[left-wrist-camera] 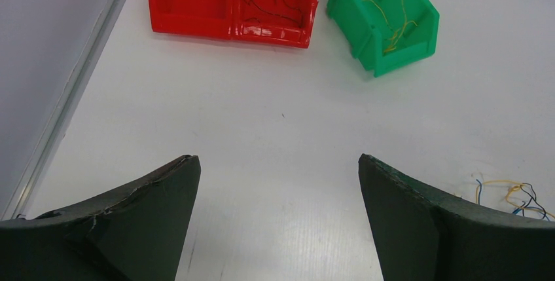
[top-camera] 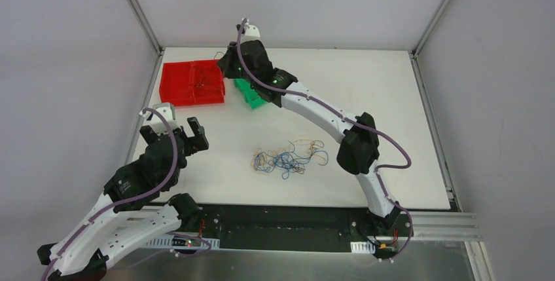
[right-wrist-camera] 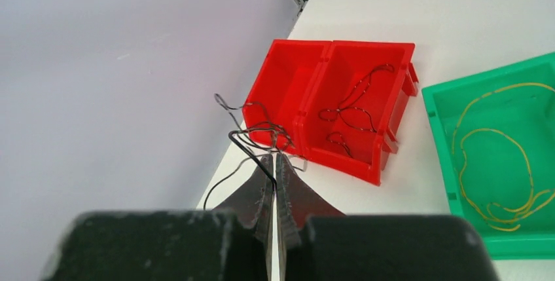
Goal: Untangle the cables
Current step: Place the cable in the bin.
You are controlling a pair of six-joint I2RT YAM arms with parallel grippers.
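At the far left of the table [top-camera: 393,84], the right gripper [right-wrist-camera: 275,160] is clamped tight on a dark wire [right-wrist-camera: 247,154] whose springy loops stand up off the fingertips. Whether it is one strand or two cannot be told. The gripper hangs just short of the near corner of the red double bin [right-wrist-camera: 347,160]. The compartment of that bin beside the green bin [right-wrist-camera: 438,137] already holds dark wires [right-wrist-camera: 353,107], while the other compartment looks bare. The green bin holds yellow wires [right-wrist-camera: 507,210]. The rest of the cables, a tangled clump [top-camera: 291,158] of blue, yellow-orange and dark strands, lie mid-table, well apart from both bins. The left gripper [left-wrist-camera: 278,158] hovers over bare table to the left of the clump, jaws spread wide with nothing between them.

The step in hand appears to be dropping the freed dark wire in with its like. To do it well, the right gripper should travel further over the filled compartment before letting go — from here the wire's tail would likely fall across the rim or onto the table. The wire looks light and springy, so a low release, perhaps with a small shake, may be needed to shed it from the pads.

The surface is a smooth, matte white board, shut in on three sides by plain grey panels [top-camera: 65,65] framed with aluminium posts [top-camera: 137,9].
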